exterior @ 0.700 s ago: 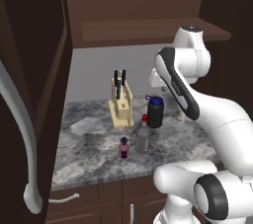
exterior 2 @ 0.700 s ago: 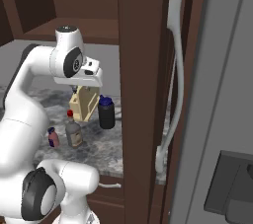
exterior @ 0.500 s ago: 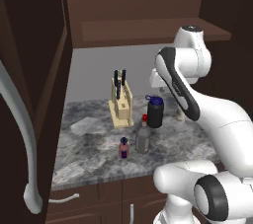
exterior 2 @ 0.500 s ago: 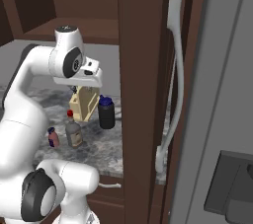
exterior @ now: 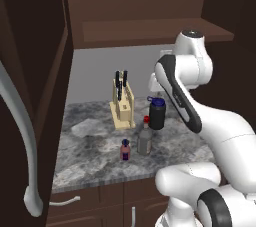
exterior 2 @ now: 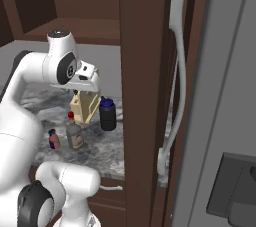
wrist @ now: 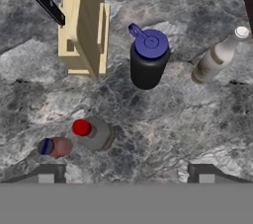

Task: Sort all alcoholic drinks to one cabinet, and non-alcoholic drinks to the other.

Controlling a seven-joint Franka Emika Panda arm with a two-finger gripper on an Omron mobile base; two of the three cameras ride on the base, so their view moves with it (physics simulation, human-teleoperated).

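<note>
— What do we see on the counter (wrist: 163,119)?
— All four bottles stand upright there: our black blue-lidded bottle (wrist: 147,59) beside the knife block (wrist: 84,25), the cream-white bottle (wrist: 216,57) further off, the red-capped glass bottle (wrist: 93,132) near the small red bottle (wrist: 56,146).
— And the cabinet shelf (exterior: 150,30)?
— We see nothing on it.
— Our gripper (wrist: 123,173)?
— Spread wide above them, holding nothing.

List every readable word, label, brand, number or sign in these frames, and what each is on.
No readable text anywhere.
Clear glass bottle with red cap: a pale label band, too blurred to show any lettering.
Cream-white bottle: a darker band, no legible print.
Black blue-lidded bottle, small red bottle, knife block: plain, no markings.
</note>
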